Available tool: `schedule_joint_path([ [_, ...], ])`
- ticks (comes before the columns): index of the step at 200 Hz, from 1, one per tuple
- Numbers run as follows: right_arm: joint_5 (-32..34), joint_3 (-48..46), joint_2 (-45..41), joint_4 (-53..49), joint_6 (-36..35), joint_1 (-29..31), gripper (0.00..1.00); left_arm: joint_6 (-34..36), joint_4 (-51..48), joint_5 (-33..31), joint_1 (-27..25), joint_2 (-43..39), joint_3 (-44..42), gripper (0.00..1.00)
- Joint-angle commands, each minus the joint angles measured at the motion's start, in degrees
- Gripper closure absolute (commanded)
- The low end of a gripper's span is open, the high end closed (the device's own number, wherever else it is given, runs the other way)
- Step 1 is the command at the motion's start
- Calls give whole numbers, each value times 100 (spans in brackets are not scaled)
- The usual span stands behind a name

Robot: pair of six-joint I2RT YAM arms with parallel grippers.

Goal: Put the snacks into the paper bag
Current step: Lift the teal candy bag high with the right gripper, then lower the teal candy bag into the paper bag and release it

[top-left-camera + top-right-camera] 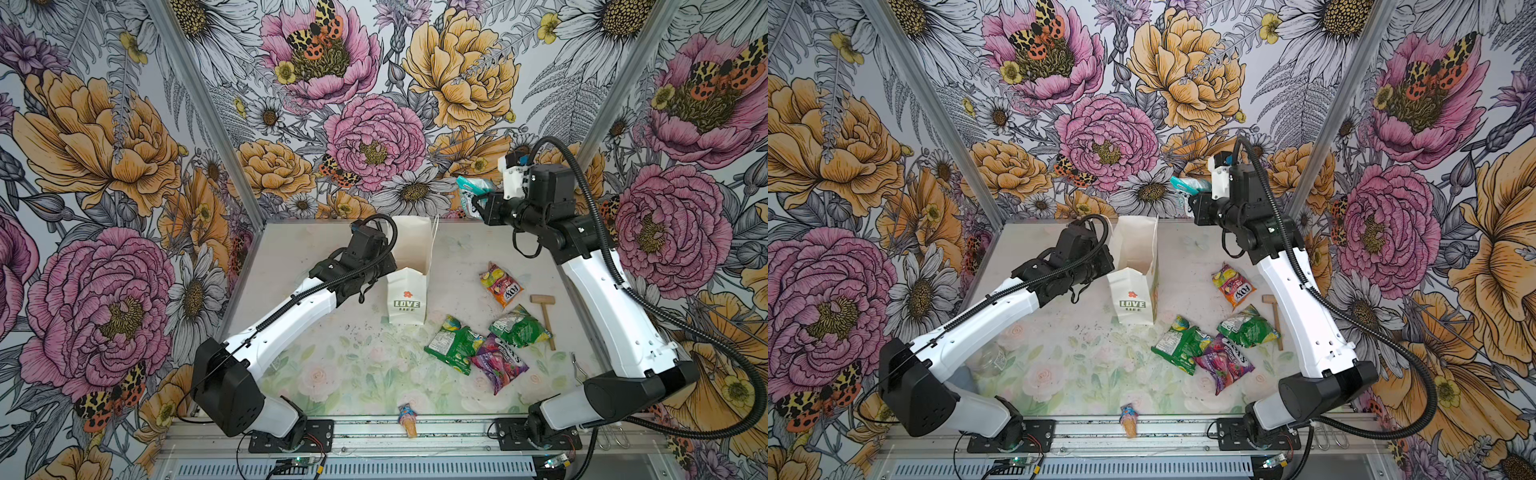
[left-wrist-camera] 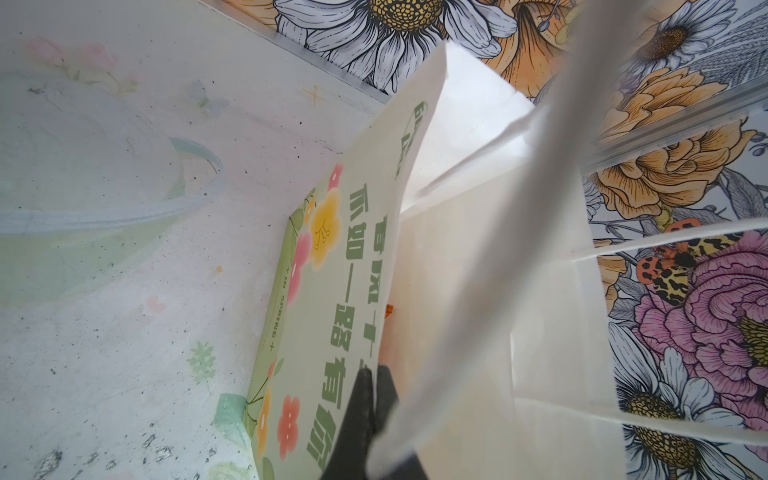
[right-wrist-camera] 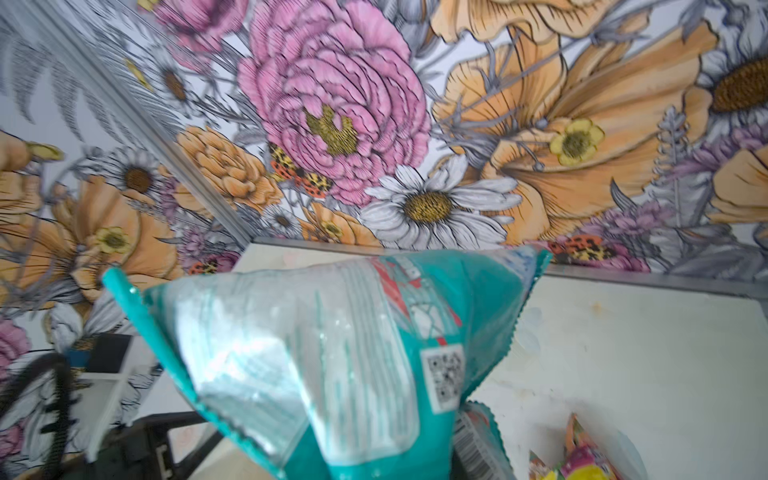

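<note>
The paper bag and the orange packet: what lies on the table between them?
Nothing. Between the paper bag and the orange packet the table is bare, as both top views show.

Bright, even light gives us near-shadowless top views, walls [image 1: 104, 166] stretching at three and nine o'clock, while close-up blur softens the teal packet [image 3: 332, 353] and cord handle [image 2: 528, 208] in wrist views.

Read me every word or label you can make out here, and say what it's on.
"LOVE LIFE": paper bag front.
"FOX'S": orange packet, purple packet.
"一路有": bag's side, left wrist view; other characters cut off.
Teal packet: QR code, print blurred.
Green packets: print too small to read.
</note>
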Motion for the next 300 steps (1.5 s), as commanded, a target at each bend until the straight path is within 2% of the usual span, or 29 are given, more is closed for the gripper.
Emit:
schedule_joint_path([
  [1,-1145,145,-82,1495,543,78,100,-36,-126,133,-62,-31,-38,100],
  [26,-1601,342,147,2235,936,372,100,-45,-126,132,-67,-36,-38,100],
  [63,-1638,971,716,2251,852,1032,100,-45,-108,146,-57,-14,-37,100],
  [95,-1615,1104,1083,2246,982,1308,100,-27,-108,147,-68,-24,-37,100],
  [244,-1300,-187,1296,1822,1138,1183,100,-89,-10,153,-61,-85,-179,100],
  [300,-1108,-92,1335,987,892,1111,100,-56,-4,153,-71,-67,-115,100],
])
